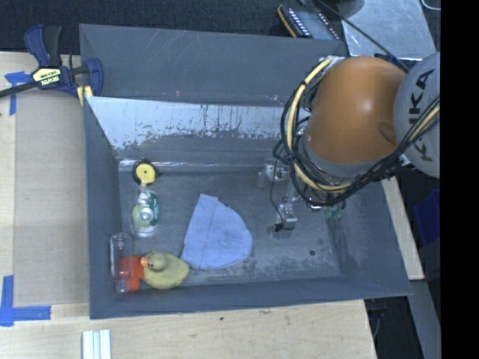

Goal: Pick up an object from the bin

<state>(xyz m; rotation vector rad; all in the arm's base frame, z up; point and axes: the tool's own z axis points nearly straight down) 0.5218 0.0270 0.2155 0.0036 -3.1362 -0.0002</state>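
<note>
So the bin [187, 66] is pretty sparse. The stuff is all on the left: a clear bottle [145, 209] with a yellow cap lying by the left wall, and below it a yellow duck [166, 270] with an orange bit [131, 269] touching its left side, down in the front-left corner. A blue cloth [217, 235] sits crumpled about mid-floor, just right of the duck. The arm [352, 111], with its orange cover and cables, hangs over the right side. The jaws are low over bare floor right of centre, and honestly can't tell how far open they are or whether they touch anything. The cloth is the closest thing, just to their left and apart from them, with nothing in between.
</note>
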